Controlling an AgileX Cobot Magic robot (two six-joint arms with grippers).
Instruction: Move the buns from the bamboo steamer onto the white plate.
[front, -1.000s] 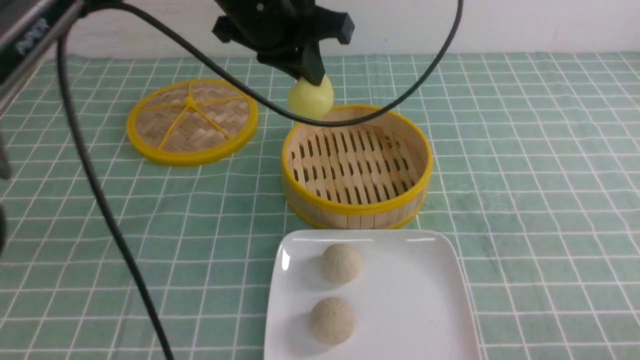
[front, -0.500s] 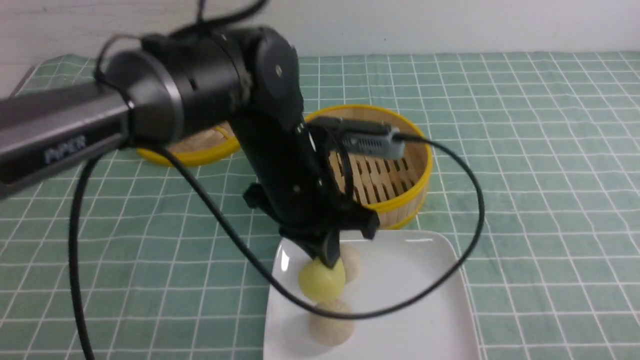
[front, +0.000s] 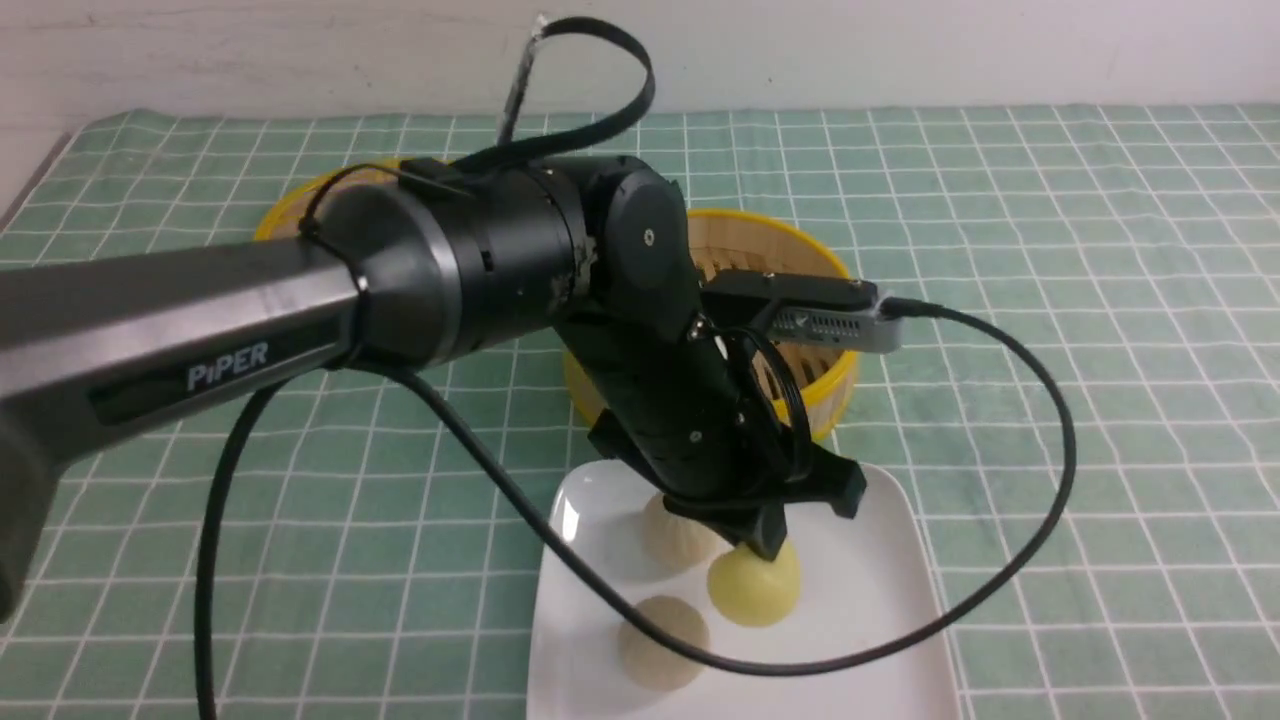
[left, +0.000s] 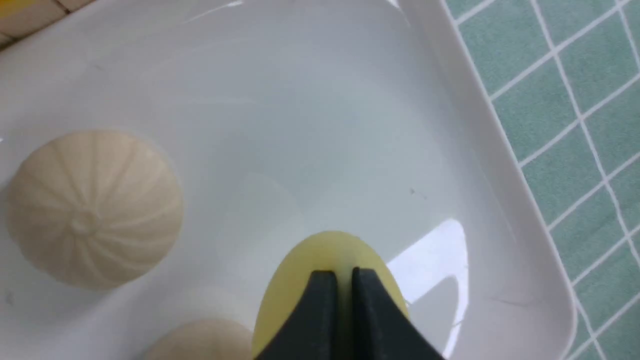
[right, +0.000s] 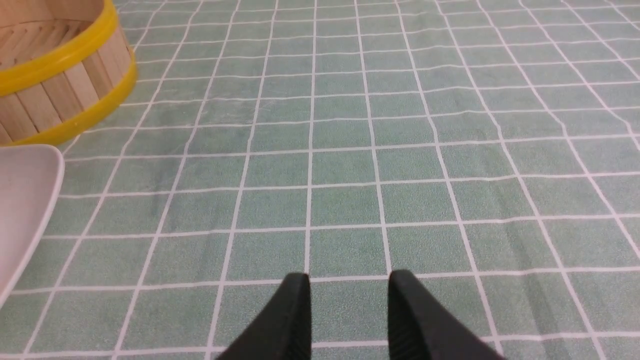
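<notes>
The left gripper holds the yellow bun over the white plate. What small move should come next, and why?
Probably open the left gripper and let go. Its jaws pinch the smooth round yellow bun, which sits on, or just above, a bare part of the glossy white square plate, beside the two pale ribbed buns there.

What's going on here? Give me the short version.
The left pincer is shut on the yellow bun, holding it low over the white plate, on or just above it. Two pale buns lie on the plate beside it. The steamer stands behind the plate. The right pincer is open and empty over the tablecloth.
</notes>
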